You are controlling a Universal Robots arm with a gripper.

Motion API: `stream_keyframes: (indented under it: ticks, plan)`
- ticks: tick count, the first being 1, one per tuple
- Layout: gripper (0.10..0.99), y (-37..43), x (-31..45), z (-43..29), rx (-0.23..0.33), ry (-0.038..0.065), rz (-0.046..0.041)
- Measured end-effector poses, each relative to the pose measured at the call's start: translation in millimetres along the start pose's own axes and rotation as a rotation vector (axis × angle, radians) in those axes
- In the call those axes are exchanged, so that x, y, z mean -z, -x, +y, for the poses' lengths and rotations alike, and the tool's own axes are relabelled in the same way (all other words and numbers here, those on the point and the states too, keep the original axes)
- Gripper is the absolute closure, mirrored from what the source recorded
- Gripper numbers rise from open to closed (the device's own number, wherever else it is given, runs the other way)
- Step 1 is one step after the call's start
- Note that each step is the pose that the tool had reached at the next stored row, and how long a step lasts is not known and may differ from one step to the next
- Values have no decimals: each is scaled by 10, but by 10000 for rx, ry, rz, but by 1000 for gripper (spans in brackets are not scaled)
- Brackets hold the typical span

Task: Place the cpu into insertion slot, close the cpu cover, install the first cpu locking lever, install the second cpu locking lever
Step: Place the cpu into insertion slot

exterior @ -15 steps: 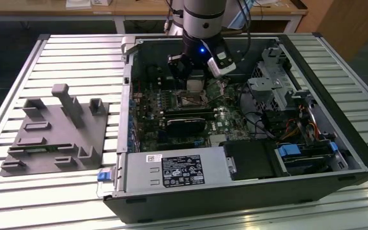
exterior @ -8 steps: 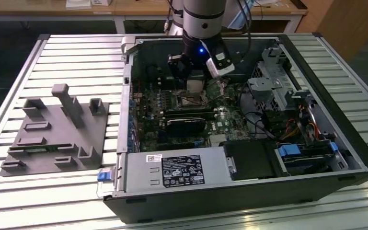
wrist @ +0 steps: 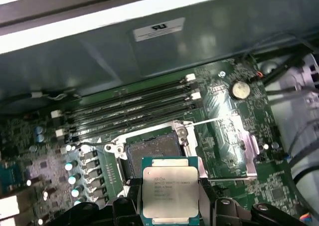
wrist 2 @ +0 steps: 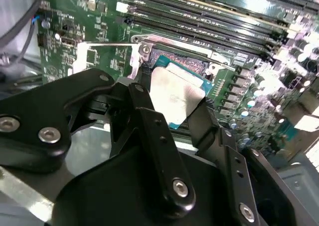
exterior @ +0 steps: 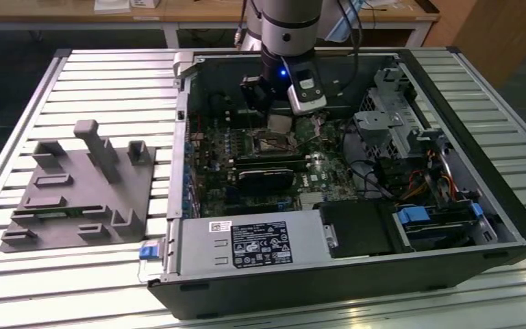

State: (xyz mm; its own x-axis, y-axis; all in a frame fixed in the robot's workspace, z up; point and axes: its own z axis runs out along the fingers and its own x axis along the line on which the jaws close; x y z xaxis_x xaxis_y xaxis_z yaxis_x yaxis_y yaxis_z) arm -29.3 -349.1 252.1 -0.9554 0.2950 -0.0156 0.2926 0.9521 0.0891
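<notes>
My gripper (exterior: 279, 120) hangs inside the open computer case, shut on the cpu (exterior: 279, 125). In both wrist views the cpu (wrist: 170, 188) is a pale silver square plate with a green edge, clamped between the two black fingers (wrist 2: 145, 94). It is held a little above and just beside the insertion slot (wrist: 152, 153), whose dark centre and silvery rim lie uncovered. The cpu (wrist 2: 174, 99) hides part of the insertion slot (wrist 2: 164, 42) in the second wrist view. The cpu cover (wrist: 246, 146) is swung open and lies flat beside the socket. A thin wire lever (wrist: 209, 121) stands out next to it.
Long black memory slots (wrist: 134, 106) run alongside the socket. A black card (exterior: 265, 175), a power supply (exterior: 244, 245), a drive cage (exterior: 386, 130) and cables (exterior: 427, 185) crowd the case. A grey fixture block (exterior: 80, 185) sits on the slatted table at the exterior view's left.
</notes>
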Motion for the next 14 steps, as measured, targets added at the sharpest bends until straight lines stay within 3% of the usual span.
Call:
stream_keyframes:
  ticks: [14]
  plan:
    - [545, 0, -12, -1, -1869, -32, -173]
